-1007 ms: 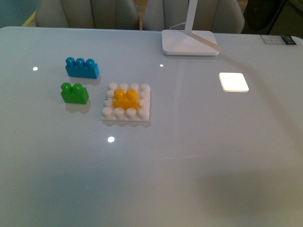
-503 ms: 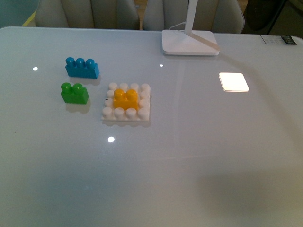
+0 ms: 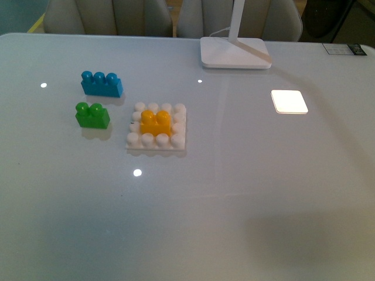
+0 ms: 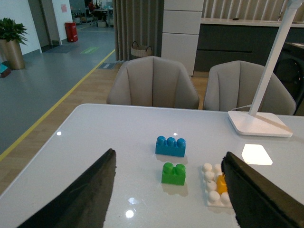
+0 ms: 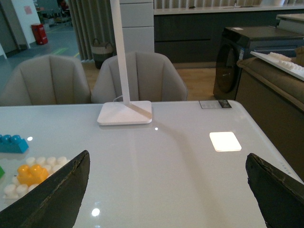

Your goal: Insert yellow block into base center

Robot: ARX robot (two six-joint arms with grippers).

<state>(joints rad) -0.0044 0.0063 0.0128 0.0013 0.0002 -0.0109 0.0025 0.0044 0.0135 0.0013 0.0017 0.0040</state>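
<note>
The yellow block [image 3: 155, 122] sits seated on the middle studs of the white base [image 3: 157, 140], left of the table's centre. Neither arm shows in the front view. In the left wrist view the left gripper [image 4: 168, 190] stands open, held back from the bricks, and its far finger [image 4: 256, 194] hides part of the base [image 4: 212, 195] and most of the yellow block [image 4: 221, 184]. In the right wrist view the right gripper [image 5: 166, 190] is open over bare tabletop, with the yellow block [image 5: 29, 174] on the base [image 5: 47, 162] off to one side.
A green two-stud brick [image 3: 92, 115] and a blue three-stud brick [image 3: 101, 84] lie just left of the base. A white lamp foot [image 3: 235, 52] stands at the table's far edge. A bright light patch [image 3: 289, 100] lies on the right. Chairs stand behind the table.
</note>
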